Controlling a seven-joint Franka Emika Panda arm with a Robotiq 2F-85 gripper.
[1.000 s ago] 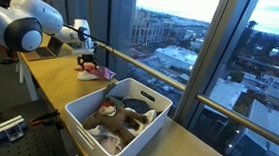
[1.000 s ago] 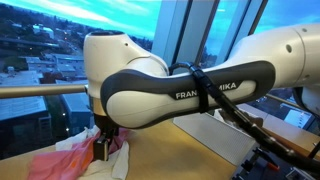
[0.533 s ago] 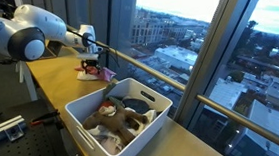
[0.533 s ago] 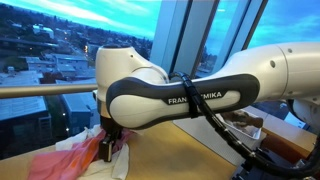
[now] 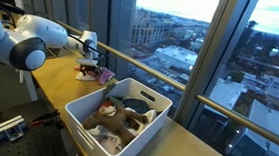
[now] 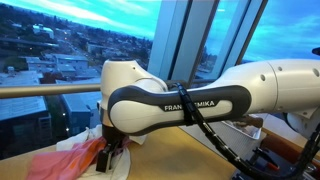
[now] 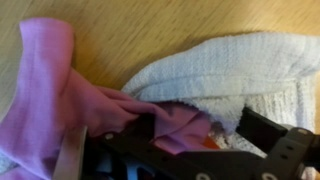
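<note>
Lying bunched on the wooden counter (image 7: 150,20) against a white knitted cloth (image 7: 240,70), the pink cloth (image 7: 60,90) is sitting directly between the spread, unclamped fingers (image 7: 268,130) of the gripper (image 7: 165,132), its length trailing leftward past them, the arm now hanging lower than a second ago.

The pink cloth (image 7: 60,90) is soft fabric, the white cloth (image 7: 240,75) coarse-knit, the table (image 7: 150,25) smooth matt wood
</note>
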